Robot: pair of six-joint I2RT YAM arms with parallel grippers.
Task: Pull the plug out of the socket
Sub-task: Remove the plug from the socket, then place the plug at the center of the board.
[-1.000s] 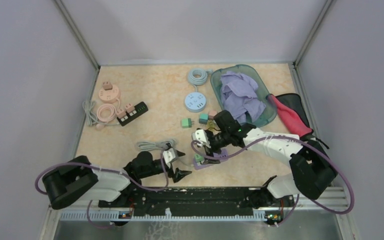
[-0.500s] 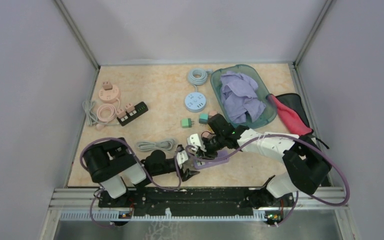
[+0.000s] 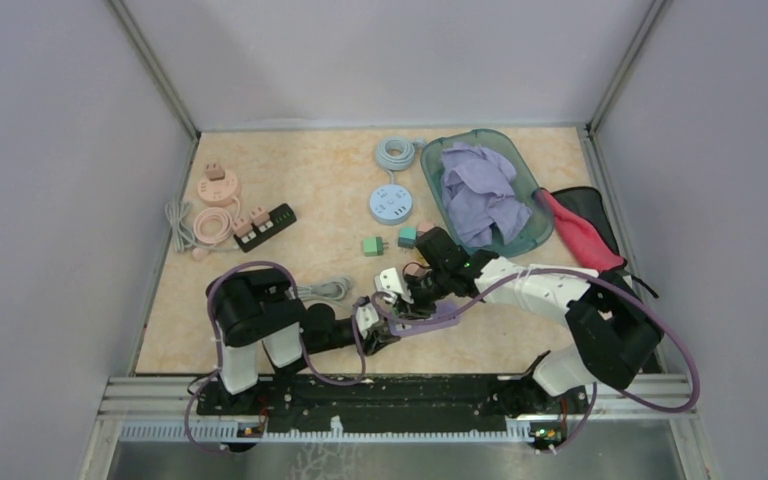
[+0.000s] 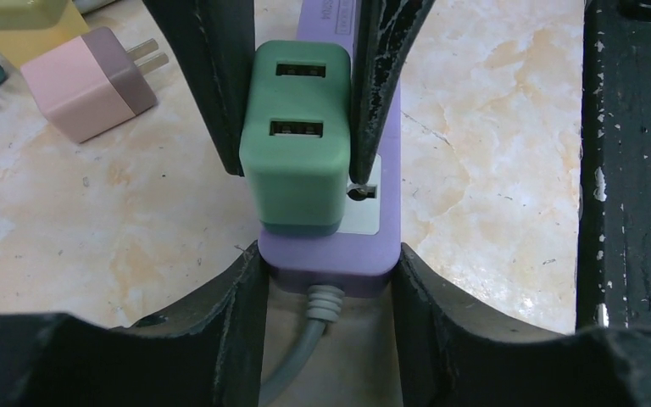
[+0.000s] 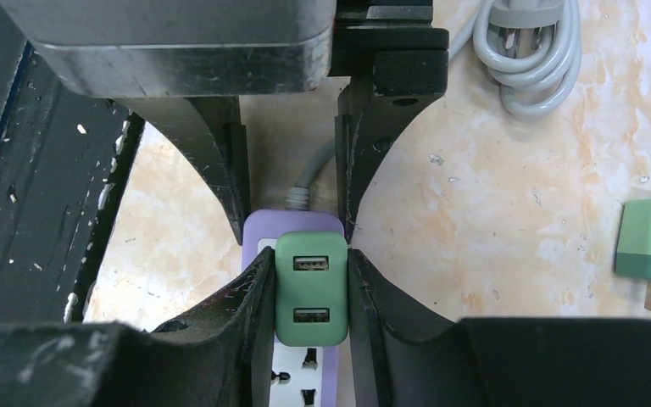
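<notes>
Because the purple power strip (image 4: 331,259) looks light enough to lift with a pull, we pin its cord end in the left gripper (image 4: 328,275). The rigid, smooth green plug (image 5: 309,292) just ahead is clamped by its flat sides in the right gripper (image 5: 308,259). Its prongs are hidden.

Faint lettering at top end of purple power strip (image 4: 331,254), cut by frame edge, unreadable. No other legible text.

The left arm (image 3: 250,312) and right arm (image 3: 550,290) have black joints and white links, with a purple cable (image 3: 680,343) looping along each. The left gripper (image 4: 326,259) has black, curved, scuffed fingers (image 4: 220,348).
</notes>
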